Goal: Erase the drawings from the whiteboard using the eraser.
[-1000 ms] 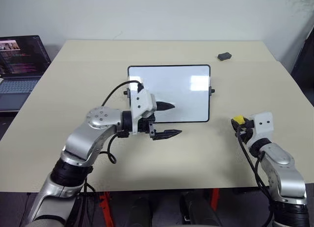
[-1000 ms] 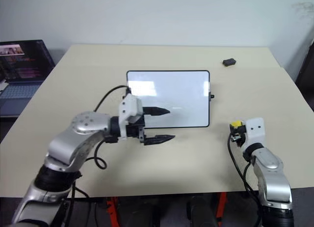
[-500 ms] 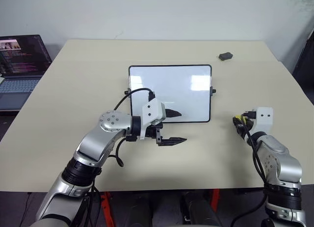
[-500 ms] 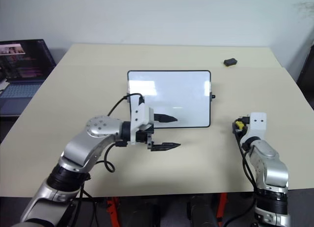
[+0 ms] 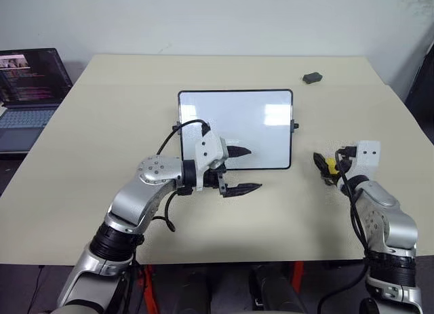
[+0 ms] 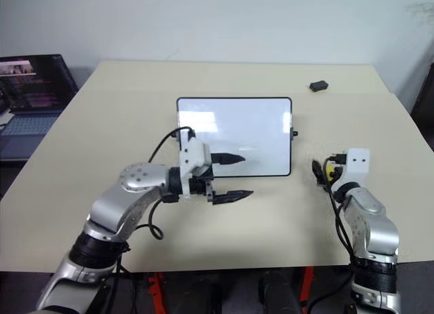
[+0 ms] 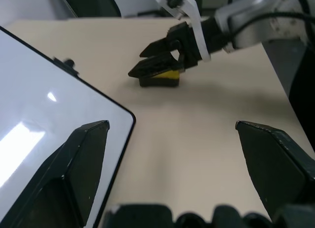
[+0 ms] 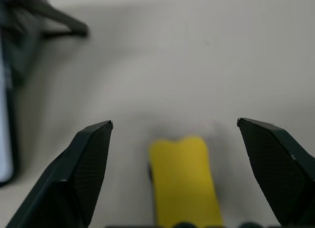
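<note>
Fingers [image 8: 93, 159] of the right gripper [image 8: 182, 124] stand wide apart in the right wrist view, with the yellow eraser [image 8: 184, 181] lying free on the tabletop [image 8: 206, 55] between them, whereas a second ago they were closed on it. From the left wrist view the left gripper [image 7: 172, 127] also shows its fingers spread and empty, one over the corner of the whiteboard [image 7: 44, 100], with the eraser seen side-on under the right gripper's tips. Head views add the small dark grey object [image 5: 312, 77] near the far edge and a laptop [image 5: 27, 90] at the left; no drawings can be made out on the whiteboard.
</note>
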`<state>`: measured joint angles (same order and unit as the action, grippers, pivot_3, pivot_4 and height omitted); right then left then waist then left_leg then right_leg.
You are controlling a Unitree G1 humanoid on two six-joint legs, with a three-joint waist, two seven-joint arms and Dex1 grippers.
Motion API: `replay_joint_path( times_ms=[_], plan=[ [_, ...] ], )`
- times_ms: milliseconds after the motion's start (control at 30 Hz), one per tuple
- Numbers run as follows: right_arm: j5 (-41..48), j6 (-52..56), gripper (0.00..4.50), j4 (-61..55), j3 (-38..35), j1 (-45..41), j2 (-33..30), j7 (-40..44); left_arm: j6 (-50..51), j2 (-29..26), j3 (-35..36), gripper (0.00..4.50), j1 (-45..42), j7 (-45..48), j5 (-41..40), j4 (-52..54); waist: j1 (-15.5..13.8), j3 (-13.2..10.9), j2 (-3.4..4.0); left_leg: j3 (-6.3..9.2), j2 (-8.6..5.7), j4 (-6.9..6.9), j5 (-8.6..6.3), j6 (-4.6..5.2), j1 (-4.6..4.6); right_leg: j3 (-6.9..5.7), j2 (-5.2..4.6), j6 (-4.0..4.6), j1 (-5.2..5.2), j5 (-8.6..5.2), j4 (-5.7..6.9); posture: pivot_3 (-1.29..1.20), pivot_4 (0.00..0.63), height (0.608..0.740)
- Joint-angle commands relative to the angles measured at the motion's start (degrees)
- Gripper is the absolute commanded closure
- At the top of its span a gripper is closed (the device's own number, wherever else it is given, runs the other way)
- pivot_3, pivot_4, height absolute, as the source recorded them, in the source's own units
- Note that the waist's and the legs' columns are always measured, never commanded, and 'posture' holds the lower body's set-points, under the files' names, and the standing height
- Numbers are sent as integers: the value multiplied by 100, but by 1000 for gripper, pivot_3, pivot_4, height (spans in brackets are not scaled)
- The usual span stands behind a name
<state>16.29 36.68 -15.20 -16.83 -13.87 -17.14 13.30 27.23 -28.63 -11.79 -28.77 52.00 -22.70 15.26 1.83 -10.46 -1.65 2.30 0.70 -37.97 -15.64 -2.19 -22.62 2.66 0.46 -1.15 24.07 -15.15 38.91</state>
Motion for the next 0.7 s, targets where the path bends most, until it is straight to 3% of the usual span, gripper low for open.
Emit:
replay_joint_path(
  times_ms=[33,233,400,567,700],
  plan=[
    [-35,-591,45,-924,61,484,-87,144,46,94,668,0,242,-495,-194,249,0,2,2,4,0,0,0,0,0,0,0,0,0,0,0,0,150,740],
    [-228,-1761,45,-1316,804,1420,130,518,31,460,1634,0,1227,-1845,-129,669,10,3,3,3,4,-2,0,-1,4,2,-10,0,-1,0,2,0,150,740],
    [-343,-2963,45,-983,1069,2025,320,805,-244,845,1895,0,2395,-2795,314,1267,-7,5,5,7,4,-2,0,-1,20,6,-29,0,-16,-1,2,0,150,740],
    [-59,-3254,45,-585,1048,2465,472,1007,-452,1426,2038,0,3248,-3770,784,1573,-46,8,1,24,-5,-4,-1,-2,77,-7,-42,-23,-93,-18,-25,0,150,740],
    [-184,-3281,45,-501,1118,2656,456,951,-546,1415,2191,0,3380,-3815,778,1384,-39,9,1,16,-6,-9,6,8,83,-3,-42,-21,-92,-22,-19,0,150,740]
  ],
)
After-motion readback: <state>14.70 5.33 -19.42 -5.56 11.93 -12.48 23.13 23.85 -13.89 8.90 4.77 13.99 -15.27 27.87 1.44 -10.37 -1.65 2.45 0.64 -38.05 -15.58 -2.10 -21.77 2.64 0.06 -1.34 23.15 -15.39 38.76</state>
